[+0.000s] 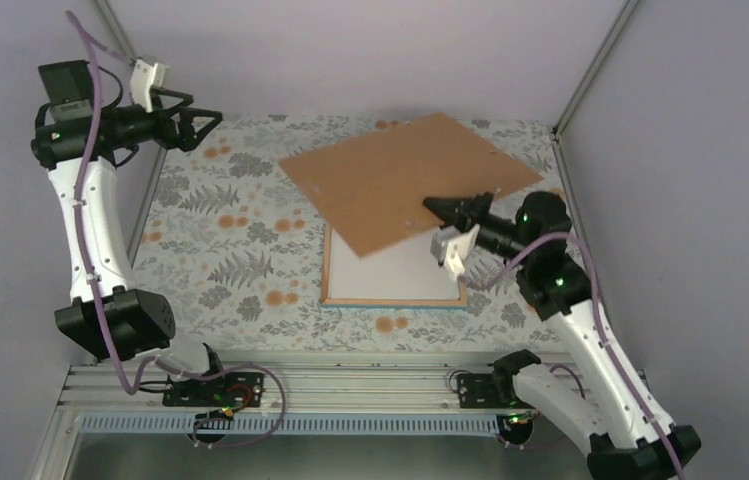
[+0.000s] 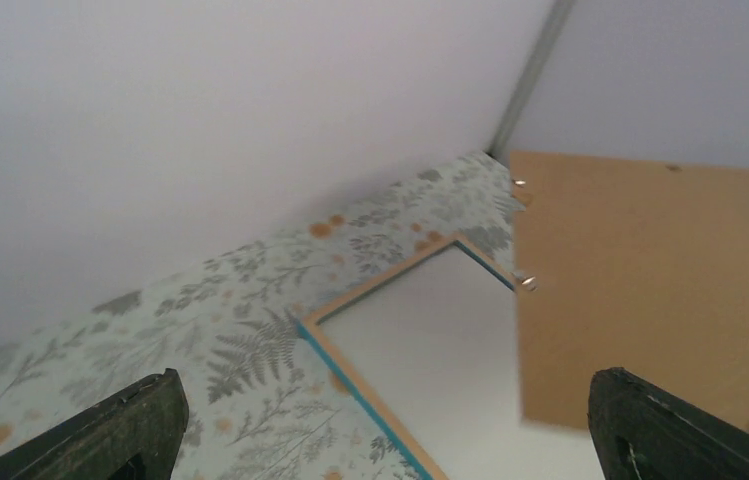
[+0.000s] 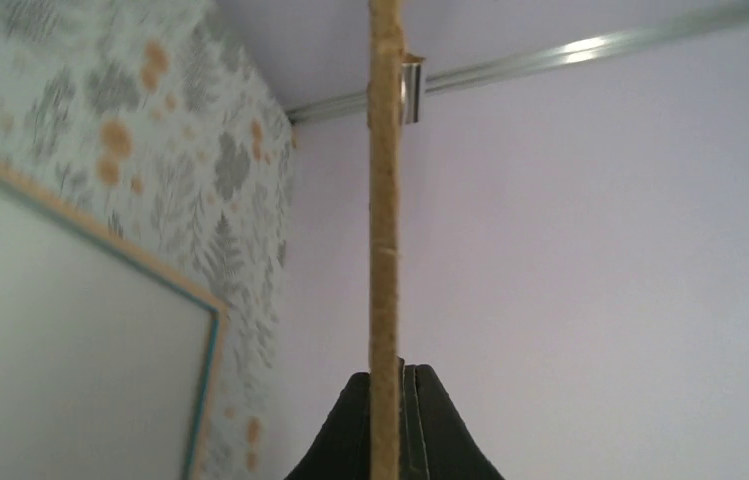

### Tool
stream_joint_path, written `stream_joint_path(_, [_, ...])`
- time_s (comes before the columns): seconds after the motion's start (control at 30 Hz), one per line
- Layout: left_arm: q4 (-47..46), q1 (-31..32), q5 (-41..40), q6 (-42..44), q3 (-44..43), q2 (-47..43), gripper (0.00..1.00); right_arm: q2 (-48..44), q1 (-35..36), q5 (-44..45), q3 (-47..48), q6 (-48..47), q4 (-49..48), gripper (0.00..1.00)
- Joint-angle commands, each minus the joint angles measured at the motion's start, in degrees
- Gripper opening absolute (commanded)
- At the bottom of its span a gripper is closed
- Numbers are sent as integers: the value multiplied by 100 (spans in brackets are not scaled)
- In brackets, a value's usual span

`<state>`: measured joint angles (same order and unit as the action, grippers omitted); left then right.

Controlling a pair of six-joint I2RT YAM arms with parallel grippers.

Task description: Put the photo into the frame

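Note:
The frame [image 1: 395, 302] lies on the patterned table with its wood-coloured back up and a teal edge showing. A plain white sheet [image 1: 390, 270] fills it, apparently the photo's white back; no flower print shows. My right gripper [image 1: 440, 208] is shut on the near edge of the brown backing board [image 1: 400, 175] and holds it tilted above the frame's far part. In the right wrist view the board [image 3: 385, 200] stands edge-on between my fingers [image 3: 350, 430], with the frame [image 3: 212, 330] at the left. My left gripper [image 1: 212, 120] is open and empty, raised at the back left.
The fern-and-flower table cover [image 1: 220, 250] lies under everything. The enclosure's walls and a metal corner post [image 1: 585, 70] close the back and right. The left wrist view shows the frame's corner [image 2: 370, 385] and the board [image 2: 650, 290] with small metal tabs [image 2: 527, 283] on its edge.

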<state>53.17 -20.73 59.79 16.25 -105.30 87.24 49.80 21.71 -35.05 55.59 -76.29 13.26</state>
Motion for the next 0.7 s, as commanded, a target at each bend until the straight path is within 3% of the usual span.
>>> stream_joint_path(0.0, [1160,473,195,1153,-410,358,100,-948,17,-224,-950,-2978,-754,3])
stream_joint_path(0.1, [1549,925,328,1424,-371,497,100,-1620,17,-501,-1767,-3654,-1047,4])
stream_joint_path(0.2, [1672,1426,219,1054,-295,682,100,-2129,17,-780,-2341,-3889,-1335,4])
stream_joint_path(0.37, [1754,1914,1056,831,190,713,100,-2854,17,-1231,-3113,-4272,-1377,4])
stream_joint_path(0.67, [1449,3024,1058,697,1381,328,96,-3460,17,-1739,-3371,-4420,-1055,4])
